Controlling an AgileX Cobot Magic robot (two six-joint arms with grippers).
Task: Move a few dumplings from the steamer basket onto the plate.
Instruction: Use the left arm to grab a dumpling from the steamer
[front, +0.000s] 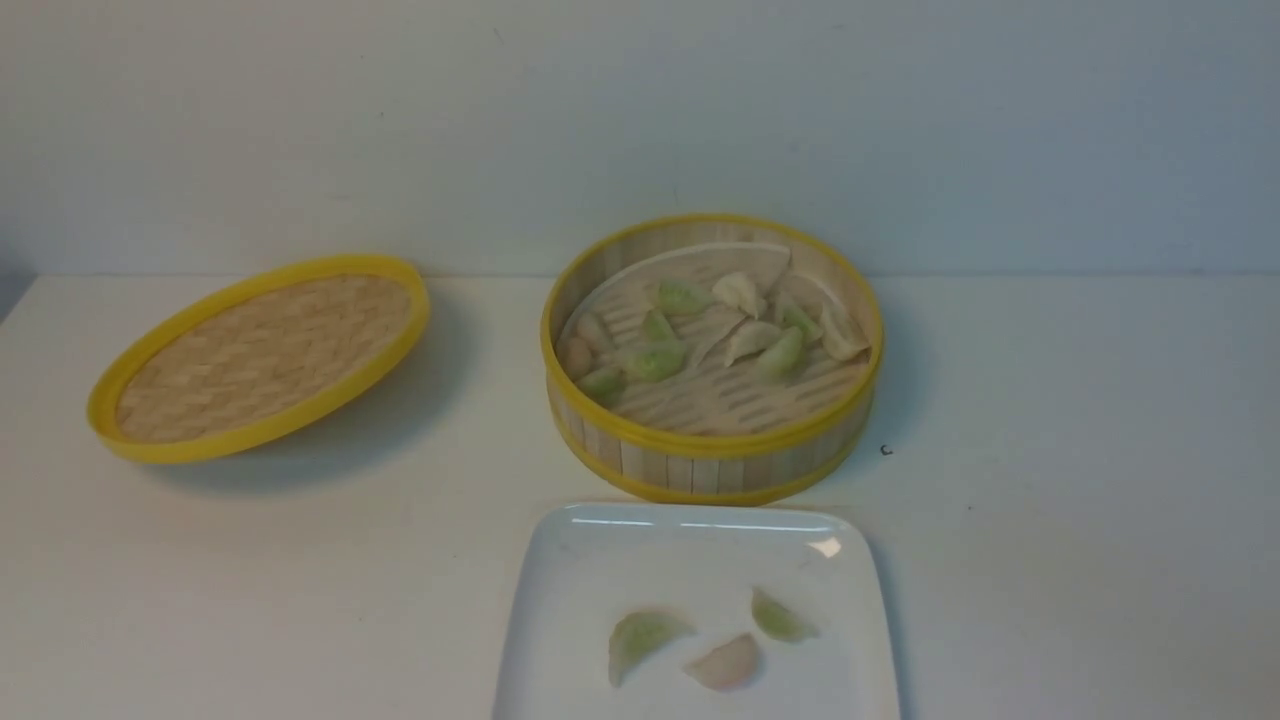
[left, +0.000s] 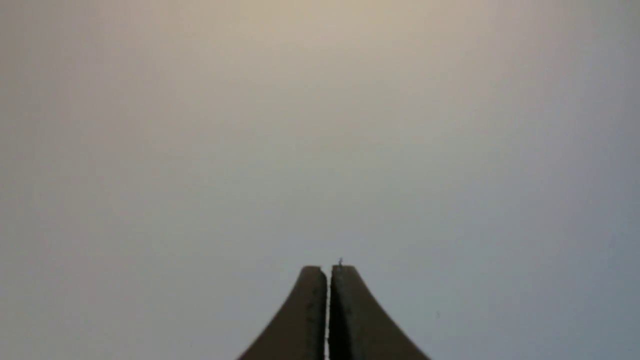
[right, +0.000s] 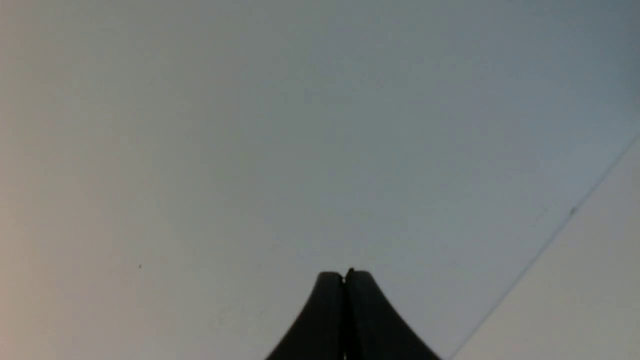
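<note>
Closed and empty, both left gripper (left: 329, 270) and right gripper (right: 344, 275). Down below and well apart from both, dumplings (front: 655, 359) in basket (front: 705, 472), three on plate (front: 590, 560). Likely to tear soft dough or drag neighbours if pinched too hard in the cluster.

And there's the steamer basket (front: 715, 470), pale slatted bamboo banded in bright yellow! The lid (front: 265, 360) flashes a yellow rim round its tan woven check. Glossy white on the plate (front: 700, 560), and look, two pale green dumplings (front: 645, 640) and one pinkish dumpling (front: 727, 663)!
</note>
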